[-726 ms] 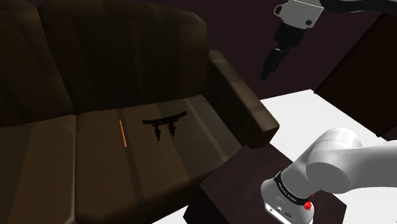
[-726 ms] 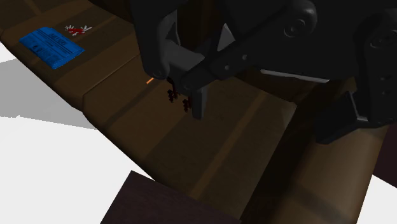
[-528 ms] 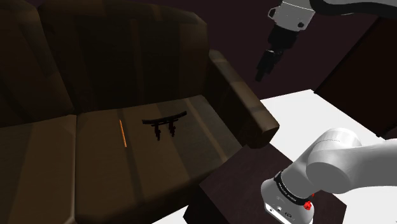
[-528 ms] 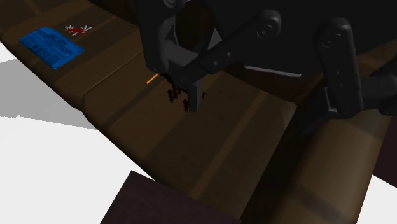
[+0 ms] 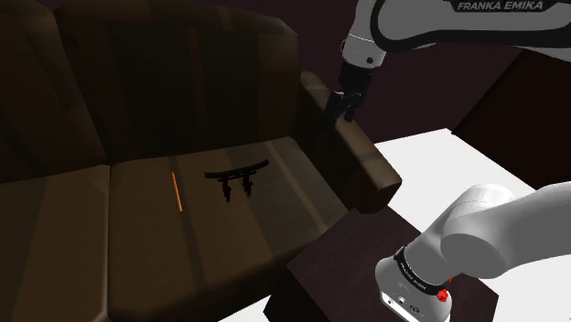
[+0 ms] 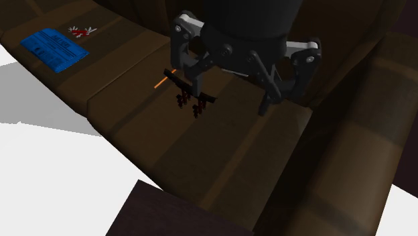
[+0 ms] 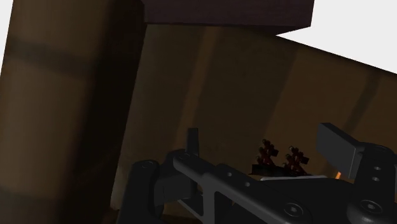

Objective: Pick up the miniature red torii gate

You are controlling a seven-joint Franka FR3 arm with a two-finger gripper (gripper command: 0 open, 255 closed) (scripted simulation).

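Gripper (image 6: 231, 102) is spread wide with nothing in it, both fingers (image 7: 340, 149) well apart. It hangs in the air pointing down, not touching anything as far as I can see.

Closest thing to it is the gate, though the sofa's armrest (image 5: 361, 160) looks right below it in the shoulder view.

The gate (image 5: 240, 177) stands upright on the seat cushion, lower than the gripper and off to the shoulder view's left of it, clearly apart from the fingers. Looking along the hand, the gate lines up in the gap between the two fingers, but it's down on the cushion, so not gripped. It reads dark red in the wrist and second exterior views, and nearly black from the shoulder.

Just past the gate from the gripper there's a thin orange stick (image 5: 176, 192). It lies flat on the same sofa seat, near the gate but not touching it.

Way farther along the sofa (image 5: 137, 82), a blue card (image 6: 53, 48) lies flat on the seat. A small red-and-white thing (image 6: 82, 30) sits just beyond it, can't make out what that is.

Back the other way from the gripper, the arm (image 5: 457, 18) runs to its base on the dark stand (image 5: 320, 274), with white floor (image 5: 439, 155) beside it.
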